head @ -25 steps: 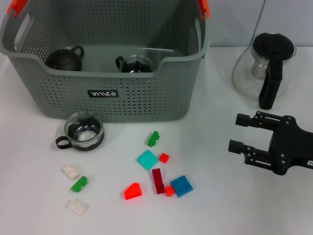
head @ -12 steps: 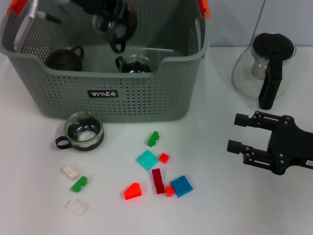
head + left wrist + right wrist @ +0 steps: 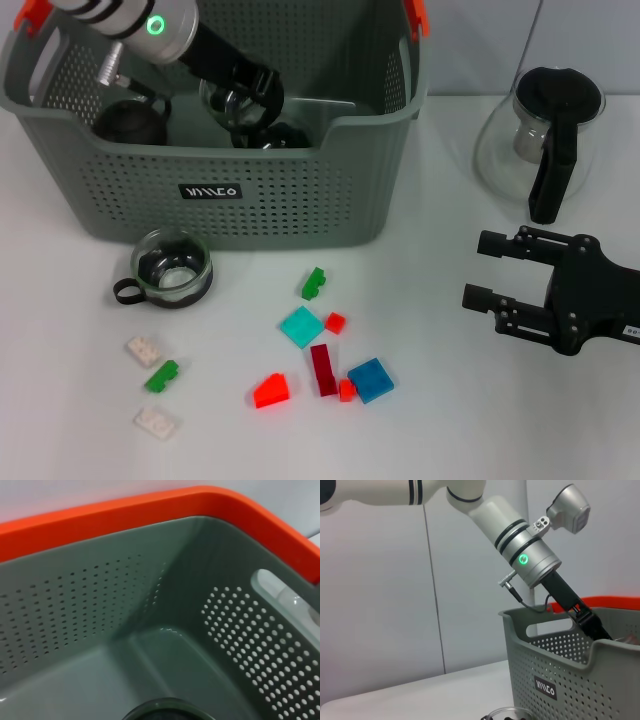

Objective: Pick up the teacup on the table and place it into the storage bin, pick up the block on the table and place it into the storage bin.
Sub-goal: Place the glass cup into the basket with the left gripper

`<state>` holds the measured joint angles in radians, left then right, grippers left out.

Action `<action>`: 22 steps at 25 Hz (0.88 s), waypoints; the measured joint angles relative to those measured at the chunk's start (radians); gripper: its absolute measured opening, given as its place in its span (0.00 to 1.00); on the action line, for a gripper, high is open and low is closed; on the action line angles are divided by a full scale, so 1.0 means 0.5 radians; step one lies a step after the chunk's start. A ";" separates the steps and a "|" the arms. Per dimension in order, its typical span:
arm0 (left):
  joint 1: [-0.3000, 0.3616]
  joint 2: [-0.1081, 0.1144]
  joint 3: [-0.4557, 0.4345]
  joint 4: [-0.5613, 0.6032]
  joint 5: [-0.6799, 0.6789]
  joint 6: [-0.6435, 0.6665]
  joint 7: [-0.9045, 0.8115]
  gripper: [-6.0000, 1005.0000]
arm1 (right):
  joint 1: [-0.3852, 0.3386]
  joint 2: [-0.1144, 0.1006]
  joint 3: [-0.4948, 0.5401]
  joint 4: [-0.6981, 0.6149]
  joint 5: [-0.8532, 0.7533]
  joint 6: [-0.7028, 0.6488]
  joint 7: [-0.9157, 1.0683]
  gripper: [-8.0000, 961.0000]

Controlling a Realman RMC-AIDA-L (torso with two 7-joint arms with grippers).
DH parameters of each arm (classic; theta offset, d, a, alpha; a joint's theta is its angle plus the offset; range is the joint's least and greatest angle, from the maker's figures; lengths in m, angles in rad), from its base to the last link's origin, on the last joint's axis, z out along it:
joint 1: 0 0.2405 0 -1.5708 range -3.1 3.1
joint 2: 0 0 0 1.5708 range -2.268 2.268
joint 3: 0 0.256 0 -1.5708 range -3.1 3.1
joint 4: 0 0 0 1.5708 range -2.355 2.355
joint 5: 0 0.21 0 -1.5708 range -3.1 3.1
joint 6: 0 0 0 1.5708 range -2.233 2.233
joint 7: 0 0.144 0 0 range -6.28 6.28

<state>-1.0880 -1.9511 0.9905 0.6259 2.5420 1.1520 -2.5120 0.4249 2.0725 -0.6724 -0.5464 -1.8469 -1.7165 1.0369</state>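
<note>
From the head camera, your left gripper (image 3: pixel 240 100) reaches down inside the storage bin (image 3: pixel 215 195), its jaws closed on a glass teacup (image 3: pixel 222 98). Just beside the jaws, toward the bin's left end, sits one dark teapot (image 3: pixel 130 120); directly below them a dark cup (image 3: pixel 285 135) is partly hidden. Outside the bin, well below the jaws on the table (image 3: pixel 450 420), stands one more glass teacup (image 3: pixel 172 267) with a black handle. Ten blocks are scattered in front of it: two green (image 3: pixel 315 283), two white (image 3: pixel 143 350), one teal (image 3: pixel 301 326), one blue (image 3: pixel 371 379), one dark red bar (image 3: pixel 322 369), one red wedge (image 3: pixel 271 390) and two small red pieces (image 3: pixel 335 322). Your right gripper (image 3: pixel 490 270) is parked at the right of the table, jaws part open and empty, pointing toward the blocks; one glass pot (image 3: pixel 540 140) with a black lid stands behind it.

From the left wrist camera you see only the bin's inside: perforated grey walls (image 3: pixel 90 615), the orange rim (image 3: pixel 125 510), and a dark round edge (image 3: pixel 165 712) at the frame's border. The jaws do not appear here.

From the right wrist camera, the left arm (image 3: pixel 530 560), green light lit, slants down into the bin (image 3: pixel 560 680), whose black label faces you.
</note>
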 joint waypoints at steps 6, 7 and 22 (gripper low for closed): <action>-0.003 -0.001 0.003 -0.020 0.014 -0.024 -0.020 0.05 | 0.000 0.000 -0.002 0.001 0.000 0.000 0.000 0.70; -0.003 -0.002 0.003 -0.022 0.018 -0.024 -0.024 0.05 | 0.000 0.000 -0.001 0.001 0.000 0.000 0.000 0.70; 0.055 -0.010 -0.132 0.176 -0.025 0.112 -0.031 0.46 | -0.012 -0.006 0.001 0.007 -0.003 -0.005 0.000 0.70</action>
<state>-1.0604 -1.9561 0.9246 0.7138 2.5296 1.2078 -2.5276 0.4190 2.0693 -0.6718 -0.5428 -1.8482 -1.7192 1.0369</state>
